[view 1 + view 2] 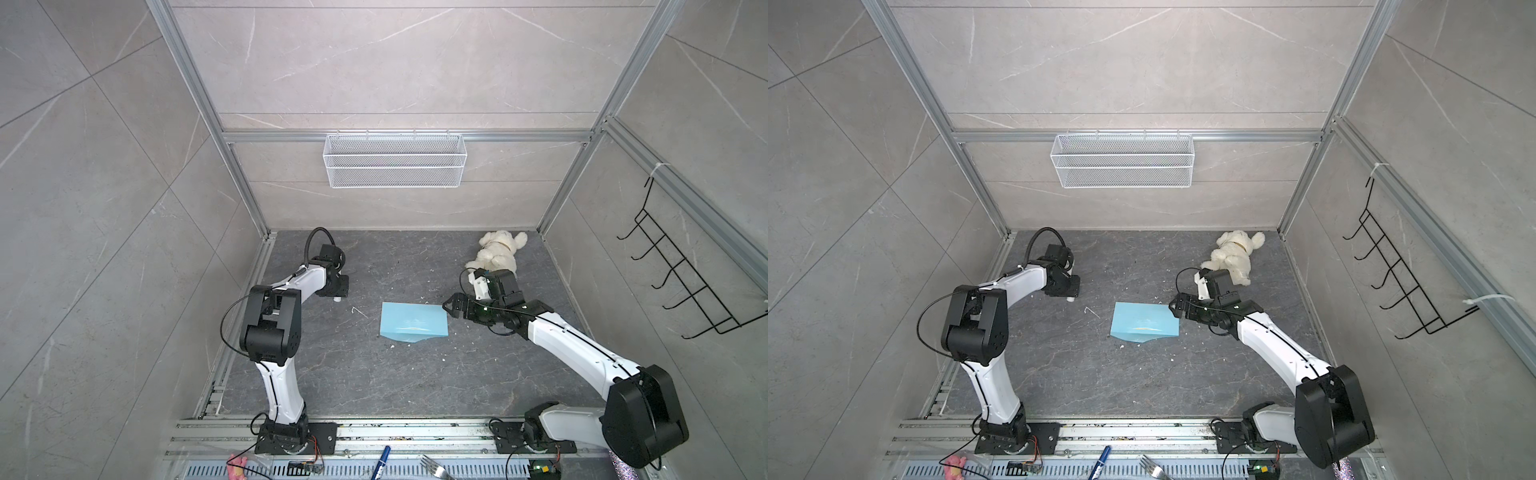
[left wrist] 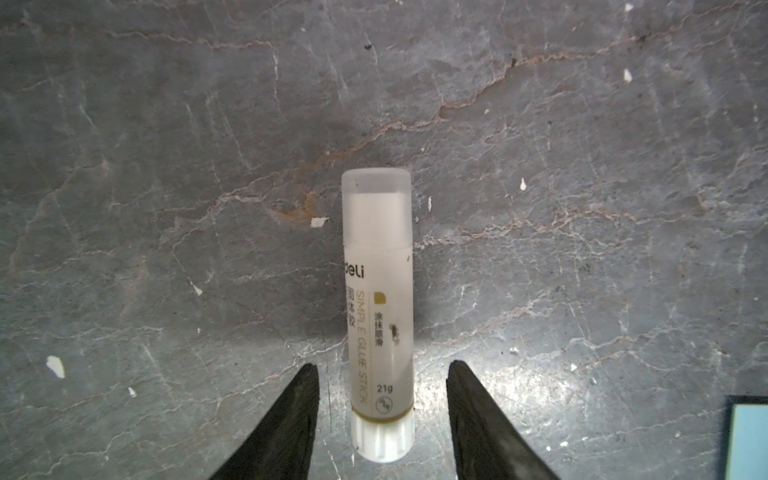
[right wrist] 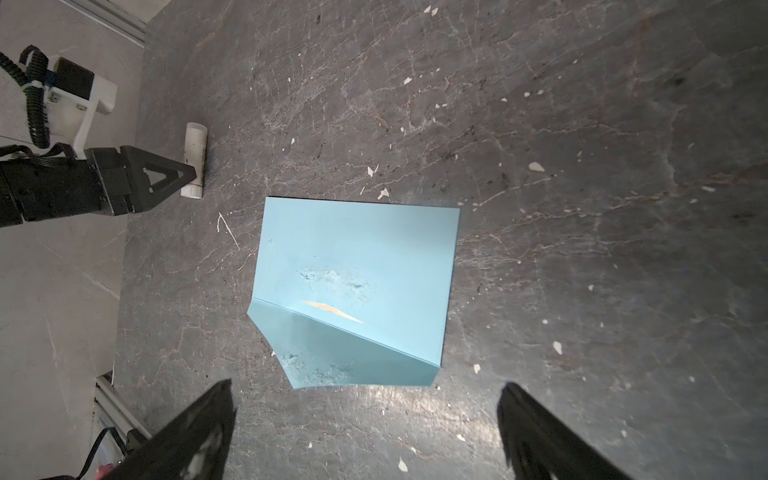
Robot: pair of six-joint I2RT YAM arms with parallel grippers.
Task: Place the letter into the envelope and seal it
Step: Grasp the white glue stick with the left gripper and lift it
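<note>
Left wrist view: left hand [image 2: 382, 364] half-open astride glue stick [image 2: 379, 291]; off-centre pinch could roll it. Right hand [image 3: 368, 382] wide, empty.

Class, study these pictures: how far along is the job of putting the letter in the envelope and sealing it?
Done, it seems: the letter shows only as a tan sliver inside the envelope. In hand: the left gripper straddles the capped glue stick, jaws not yet touching it. To do: glue and fold down the open flap; the right gripper hovers open near it.

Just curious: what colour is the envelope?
The envelope is light blue, clearest in the right wrist view.
</note>
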